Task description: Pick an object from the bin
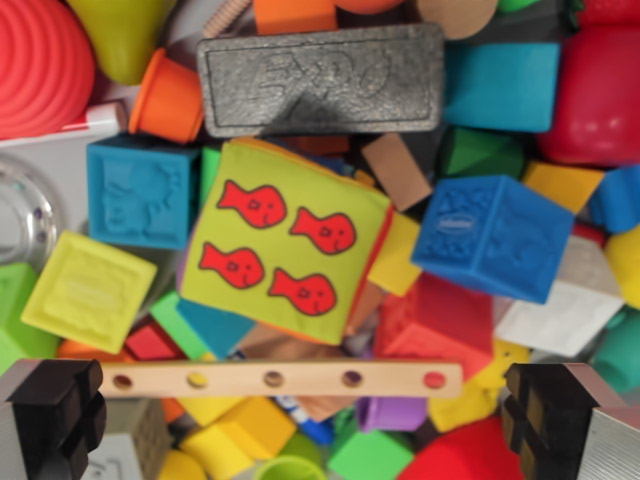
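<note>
The pincer (320, 420) hangs spread apart, empty. Between its fingers lies the wooden strip with holes (280, 379); closing there may catch neighbouring blocks, or the thin strip slips.

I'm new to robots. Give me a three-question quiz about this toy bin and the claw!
1. True or false: the claw is shut on a toy.
2. How many red fish are on the green cloth cube?
3. What lies between the claw's fingers: A) wooden strip with holes, B) black eraser, C) orange cup?

Key: 1 false, it is open; 2 four; 3 A.
</note>
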Available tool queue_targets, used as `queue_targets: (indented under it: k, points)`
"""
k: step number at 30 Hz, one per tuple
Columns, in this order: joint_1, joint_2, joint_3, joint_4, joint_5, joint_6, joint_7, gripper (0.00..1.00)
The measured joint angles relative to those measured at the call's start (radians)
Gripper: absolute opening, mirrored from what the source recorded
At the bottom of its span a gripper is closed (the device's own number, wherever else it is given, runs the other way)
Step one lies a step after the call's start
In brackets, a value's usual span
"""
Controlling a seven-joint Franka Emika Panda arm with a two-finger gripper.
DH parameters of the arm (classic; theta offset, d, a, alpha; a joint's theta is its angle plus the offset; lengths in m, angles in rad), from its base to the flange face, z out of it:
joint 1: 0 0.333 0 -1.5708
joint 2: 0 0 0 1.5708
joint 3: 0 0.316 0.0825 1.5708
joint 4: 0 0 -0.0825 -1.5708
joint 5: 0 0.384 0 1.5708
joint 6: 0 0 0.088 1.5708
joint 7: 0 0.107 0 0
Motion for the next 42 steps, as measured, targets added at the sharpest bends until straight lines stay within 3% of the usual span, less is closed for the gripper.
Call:
queue_targets:
  k: [13, 29, 42]
  points:
    - [0.048, 0.055, -0.001, -0.060, -0.010, 0.126, 0.256, 1.00]
    - [0.050, 0.173, -0.003, -0.079, -0.010, 0.264, 0.264, 1.00]
    - [0.050, 0.236, -0.003, -0.080, -0.010, 0.328, 0.264, 1.00]
